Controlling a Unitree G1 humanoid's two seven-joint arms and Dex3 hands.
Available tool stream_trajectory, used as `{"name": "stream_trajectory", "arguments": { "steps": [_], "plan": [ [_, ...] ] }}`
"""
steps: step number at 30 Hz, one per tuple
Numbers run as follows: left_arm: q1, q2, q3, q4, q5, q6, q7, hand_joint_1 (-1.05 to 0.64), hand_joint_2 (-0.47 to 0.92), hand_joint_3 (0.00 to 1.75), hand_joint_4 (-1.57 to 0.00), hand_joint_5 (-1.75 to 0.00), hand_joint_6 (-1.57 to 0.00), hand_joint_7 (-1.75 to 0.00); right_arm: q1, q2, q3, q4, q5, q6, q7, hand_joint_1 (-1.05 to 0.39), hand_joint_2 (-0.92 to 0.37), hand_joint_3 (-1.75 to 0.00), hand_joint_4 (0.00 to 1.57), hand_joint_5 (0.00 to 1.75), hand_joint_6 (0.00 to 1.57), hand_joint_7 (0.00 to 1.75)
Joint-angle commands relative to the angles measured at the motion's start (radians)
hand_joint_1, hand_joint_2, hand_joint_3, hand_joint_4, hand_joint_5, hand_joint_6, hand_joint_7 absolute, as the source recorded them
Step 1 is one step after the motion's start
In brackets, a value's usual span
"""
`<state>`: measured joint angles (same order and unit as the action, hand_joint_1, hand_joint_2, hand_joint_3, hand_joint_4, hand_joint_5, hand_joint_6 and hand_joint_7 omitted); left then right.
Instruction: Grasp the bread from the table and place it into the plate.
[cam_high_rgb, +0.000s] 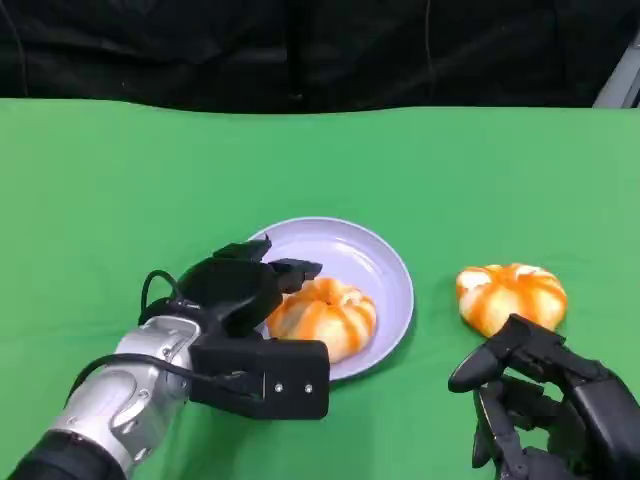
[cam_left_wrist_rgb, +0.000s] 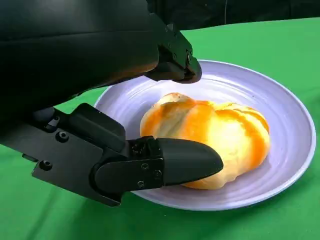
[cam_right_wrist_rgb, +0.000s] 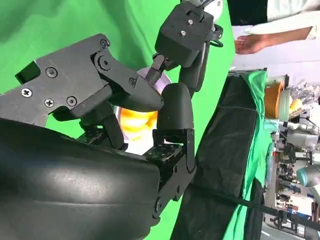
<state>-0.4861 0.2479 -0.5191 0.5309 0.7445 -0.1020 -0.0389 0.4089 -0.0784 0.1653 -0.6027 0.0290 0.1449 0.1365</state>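
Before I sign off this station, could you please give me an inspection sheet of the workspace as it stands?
Surface: green cloth-covered table, flat.
Job's things: one bread lies in the lavender plate; a second bread sits on the cloth to the plate's right.
Clutter: nothing seen.
Hands: left hand is at the plated bread, fingers on either side of it; it is not gripping. Right hand is just before the second bread, fingers nearly closed, holding nothing.
Cables: black cable loops at the left wrist.
Surroundings: black backdrop behind the table; a person's hand beside it.
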Motion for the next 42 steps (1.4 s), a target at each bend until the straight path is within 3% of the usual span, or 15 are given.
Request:
{"name": "stream_trajectory", "arguments": {
  "steps": [1, 31, 32, 33, 34, 35, 37, 42],
  "plan": [
    [-0.009, 0.02, -0.001, 0.002, 0.0, -0.007, -0.011, -0.99, 0.92, 0.71, -0.01, -0.01, -0.26, 0.0, 0.003, -0.004, -0.005, -0.009, 0.004, 0.008, -0.004, -0.07, -0.67, -1.04, 0.73, 1.75, 0.63, 1.59],
    [-0.009, 0.02, -0.001, 0.002, 0.0, -0.007, -0.011, -0.99, 0.92, 0.71, -0.01, 0.0, -0.26, 0.0, 0.003, -0.005, -0.005, -0.009, 0.004, 0.008, -0.004, -0.07, -0.67, -1.05, 0.73, 1.75, 0.63, 1.59],
    [0.048, -0.066, 0.264, -0.191, -0.39, 0.259, -0.132, -0.99, 0.92, 0.71, -0.01, 0.0, -0.26, 0.0, 0.002, -0.006, -0.008, -0.006, 0.006, 0.005, -0.003, -0.07, -0.67, -1.05, 0.73, 1.75, 0.63, 1.59],
    [0.091, -0.129, 0.463, -0.338, -0.685, 0.46, -0.222, -0.39, 0.84, 0.8, -0.54, -0.56, -0.73, -0.22, 0.002, -0.006, -0.009, -0.004, 0.007, 0.002, -0.002, -0.07, -0.67, -1.05, 0.73, 1.75, 0.63, 1.59],
    [0.12, -0.17, 0.596, -0.439, -0.887, 0.6, -0.282, -0.19, 0.8, 0.86, -0.67, -0.85, -0.89, -0.27, 0.002, -0.007, -0.011, -0.002, 0.007, 0.001, -0.001, -0.08, -0.67, -1.05, 0.73, 1.75, 0.63, 1.59],
    [0.135, -0.188, 0.663, -0.495, -0.993, 0.678, -0.311, -0.08, 0.78, 0.89, -0.73, -1.0, -0.98, -0.3, 0.001, -0.007, -0.011, -0.001, 0.008, 0.0, -0.001, -0.08, -0.67, -1.04, 0.73, 1.75, 0.63, 1.59],
    [0.138, -0.18, 0.664, -0.513, -1.019, 0.707, -0.305, 0.01, 0.75, 0.91, -0.78, -1.14, -1.05, -0.32, 0.001, -0.008, -0.011, -0.001, 0.008, 0.0, -0.001, -0.08, -0.67, -1.04, 0.73, 1.75, 0.63, 1.59],
    [0.143, -0.159, 0.672, -0.567, -1.091, 0.801, -0.282, 0.03, 0.75, 0.92, -0.78, -1.18, -1.08, -0.32, 0.001, -0.008, -0.011, -0.001, 0.008, 0.0, -0.001, -0.08, -0.67, -1.04, 0.73, 1.75, 0.63, 1.59]
  ]
}}
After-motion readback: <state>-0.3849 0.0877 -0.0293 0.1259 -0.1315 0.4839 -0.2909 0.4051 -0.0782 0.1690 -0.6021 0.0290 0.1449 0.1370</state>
